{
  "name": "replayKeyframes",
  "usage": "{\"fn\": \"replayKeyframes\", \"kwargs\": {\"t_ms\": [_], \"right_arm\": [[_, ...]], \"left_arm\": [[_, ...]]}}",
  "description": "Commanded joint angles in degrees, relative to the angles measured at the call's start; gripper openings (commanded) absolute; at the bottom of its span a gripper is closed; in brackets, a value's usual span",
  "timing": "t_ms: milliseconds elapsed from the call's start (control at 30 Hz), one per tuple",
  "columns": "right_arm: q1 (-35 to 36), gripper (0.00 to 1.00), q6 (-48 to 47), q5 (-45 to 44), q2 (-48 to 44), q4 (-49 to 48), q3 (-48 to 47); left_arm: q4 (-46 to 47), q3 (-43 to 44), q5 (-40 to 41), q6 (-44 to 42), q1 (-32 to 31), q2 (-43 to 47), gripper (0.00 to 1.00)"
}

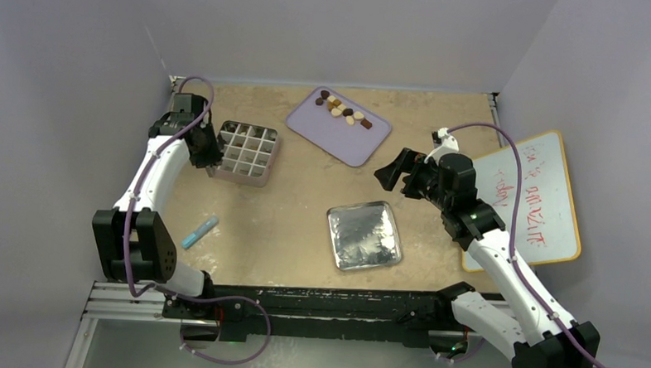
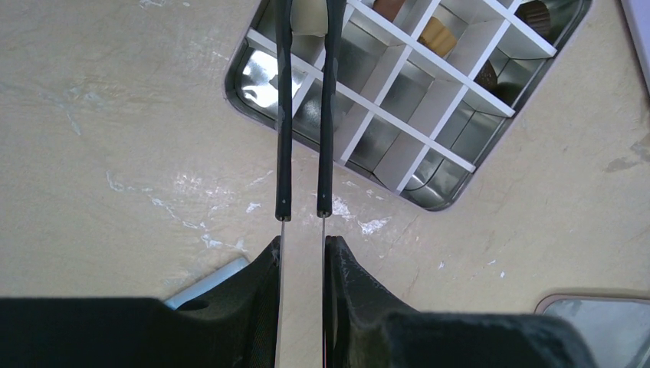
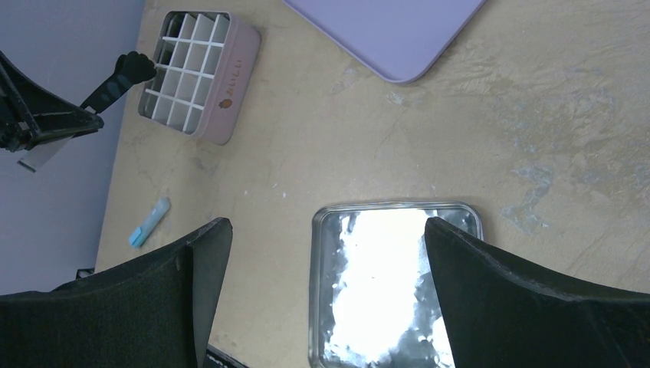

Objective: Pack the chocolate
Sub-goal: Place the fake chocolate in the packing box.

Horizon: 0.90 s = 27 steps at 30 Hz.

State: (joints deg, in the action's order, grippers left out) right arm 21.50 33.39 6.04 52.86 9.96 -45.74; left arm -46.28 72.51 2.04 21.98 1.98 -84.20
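Where the left gripper [image 2: 303,264] sits: at the left side of the gridded tin [image 2: 398,126], clamped on the black tweezers [image 2: 284,115].
Tweezer prongs: slightly apart, reaching over the tin's left cells. A cream-white piece [image 2: 307,21] shows between them at the frame edge; whether it is pinched I cannot tell.
Tin cells: white dividers, with brown pieces [image 2: 437,34] lying in a few far cells.
Lavender tray [image 1: 349,143]: beyond the tin, carrying the chocolate [image 1: 342,110] in a diagonal row.
Right gripper [image 3: 326,230]: fingers wide apart, holding nothing, above the silver lid [image 3: 383,291].
Blue stick [image 1: 200,232]: on the table beside the left arm.
Whiteboard [image 1: 537,201]: right of the table, with red writing.
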Motion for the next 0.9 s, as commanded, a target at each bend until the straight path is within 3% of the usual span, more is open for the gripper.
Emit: {"fn": "replayKeyframes", "kwargs": {"t_ms": [0, 167, 400, 867], "right_arm": [[0.37, 0.98, 0.04, 0.39, -0.93, -1.69, -0.83], [0.3, 0.97, 0.06, 0.46, -1.04, -2.03, -0.58], [0.37, 0.98, -0.29, 0.64, -1.31, -1.67, -1.07], [0.31, 0.98, -0.43, 0.22, -3.0, -1.25, -1.07]], "left_arm": [[1.95, 0.08, 0.29, 0.95, 0.36, -0.59, 0.17], [1.3, 0.79, 0.4, 1.41, 0.36, -0.7, 0.26], [2.28, -0.71, -0.63, 2.43, 0.39, 0.06, 0.32], [2.14, 2.93, -0.35, 0.29, 0.31, 2.49, 0.32]]}}
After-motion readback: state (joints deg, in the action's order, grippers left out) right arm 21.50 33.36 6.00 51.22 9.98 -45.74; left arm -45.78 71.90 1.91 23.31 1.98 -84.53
